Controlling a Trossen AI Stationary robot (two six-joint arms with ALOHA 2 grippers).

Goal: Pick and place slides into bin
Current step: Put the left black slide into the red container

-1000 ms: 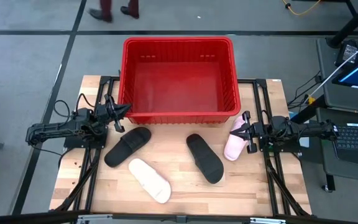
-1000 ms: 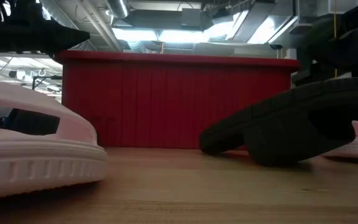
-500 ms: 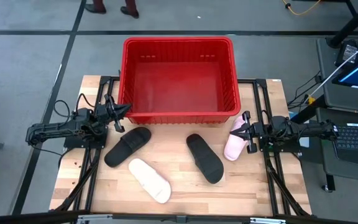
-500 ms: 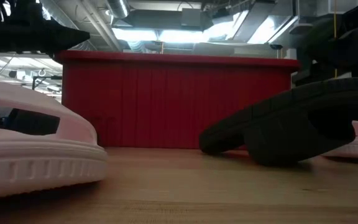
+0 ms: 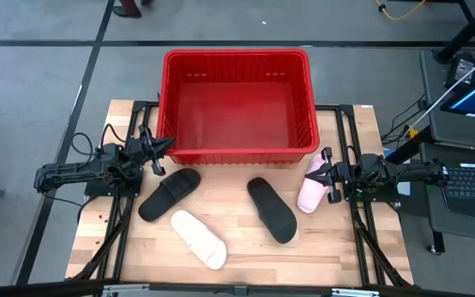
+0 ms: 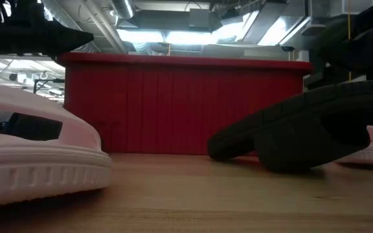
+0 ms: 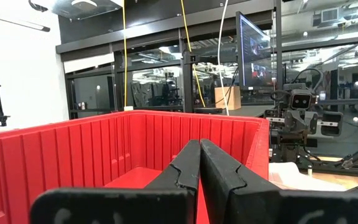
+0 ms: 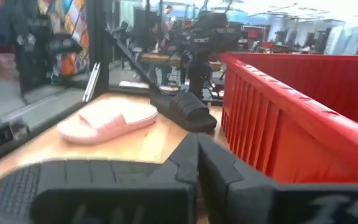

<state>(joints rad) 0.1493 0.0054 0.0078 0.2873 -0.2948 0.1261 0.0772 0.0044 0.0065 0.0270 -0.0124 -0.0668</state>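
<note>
Overhead, the red bin [image 5: 236, 106] sits at the upper middle of the frame, on the far edge of the wooden bench [image 5: 237, 247], and nothing lies inside it. All four slides are on the bench below it. One black slide [image 5: 169, 194] lies at an angle at centre left, just below the bin's lower left corner. A pale pink slide [image 5: 198, 238] lies just below that one, toward the lower middle of the frame. The second black slide [image 5: 271, 209] lies at an angle right of centre. The second pale pink slide [image 5: 311, 185] is further right, near the bin's lower right corner.

The left gripper [image 5: 165, 145] is at the middle left of the frame, its tip by the bin's lower left corner; its fingers are pressed together and hold nothing. The right gripper [image 5: 312, 175] is at the middle right, its tip over the upper end of the right-hand pink slide; its fingers too are closed on nothing.

From bench height, the bin's ribbed wall [image 6: 186, 107] fills the middle, with a pink slide close at the lower left and a black one at the right.
</note>
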